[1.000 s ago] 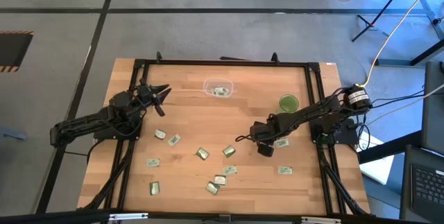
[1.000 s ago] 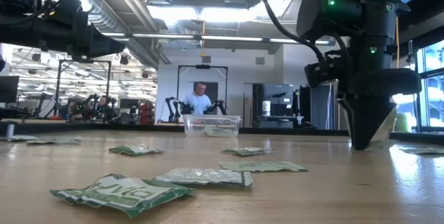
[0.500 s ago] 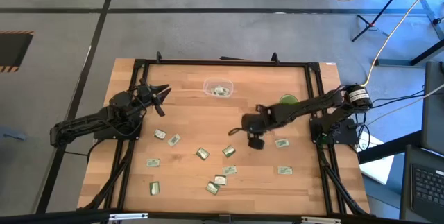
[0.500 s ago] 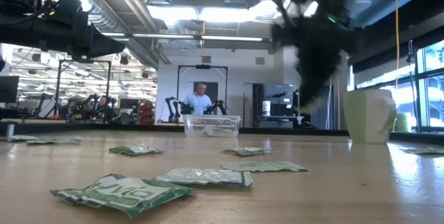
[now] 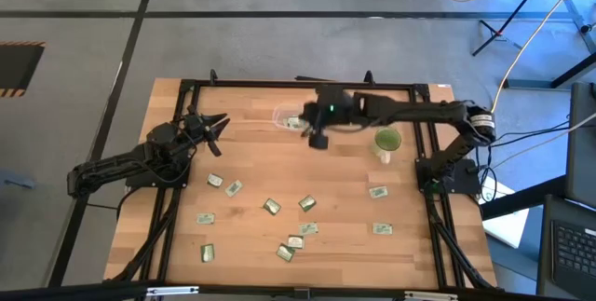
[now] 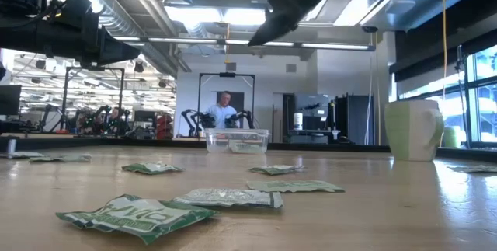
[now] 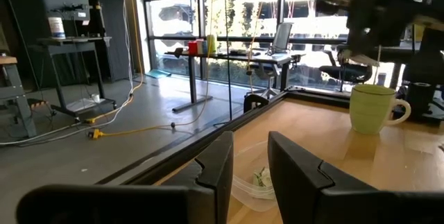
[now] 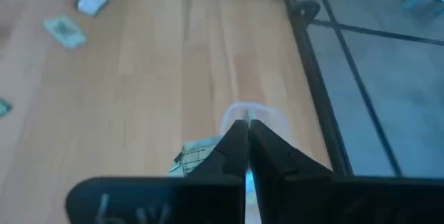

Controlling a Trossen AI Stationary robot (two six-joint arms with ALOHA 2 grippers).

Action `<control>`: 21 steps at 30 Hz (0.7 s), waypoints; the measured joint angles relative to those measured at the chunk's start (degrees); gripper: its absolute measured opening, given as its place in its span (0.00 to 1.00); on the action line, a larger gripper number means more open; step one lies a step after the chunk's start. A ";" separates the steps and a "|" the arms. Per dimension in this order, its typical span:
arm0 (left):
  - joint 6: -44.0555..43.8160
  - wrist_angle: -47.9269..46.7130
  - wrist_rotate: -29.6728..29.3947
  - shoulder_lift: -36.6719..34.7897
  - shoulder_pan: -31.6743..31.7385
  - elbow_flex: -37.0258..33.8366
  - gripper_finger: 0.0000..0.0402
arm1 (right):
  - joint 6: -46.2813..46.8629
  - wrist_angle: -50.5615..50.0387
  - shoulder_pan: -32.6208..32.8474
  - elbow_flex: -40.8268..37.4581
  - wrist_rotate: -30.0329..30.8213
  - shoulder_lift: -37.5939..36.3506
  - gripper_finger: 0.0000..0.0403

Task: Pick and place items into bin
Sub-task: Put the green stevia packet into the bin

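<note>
Overhead, the right gripper (image 5: 315,136) hides part of the clear bin (image 5: 285,116) by the table's far edge, fingers pinched on a half-hidden packet (image 8: 196,156); the left gripper (image 5: 218,122) waits parted, green cup (image 5: 387,140) far off on the right.

We see the right gripper (image 5: 315,139) hanging high just beside the clear bin (image 5: 291,118), so the way down into it is partly taken. A green cup (image 5: 386,140) stands near on its right. Packets (image 5: 270,206) dot the table's near half; the wood (image 5: 251,157) between bin and packets lies bare.
</note>
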 joint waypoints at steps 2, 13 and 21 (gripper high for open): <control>0.00 0.00 0.01 0.00 0.00 0.00 0.21 | 0.06 1.72 -2.60 0.01 -3.91 0.97 0.02; 0.04 -0.02 -0.75 0.01 -0.02 0.00 0.22 | -5.47 9.06 -9.08 -0.04 -9.62 15.10 0.02; 0.04 -0.03 -0.92 0.01 0.00 0.00 0.21 | -5.29 10.48 -12.44 0.00 -9.60 19.96 0.02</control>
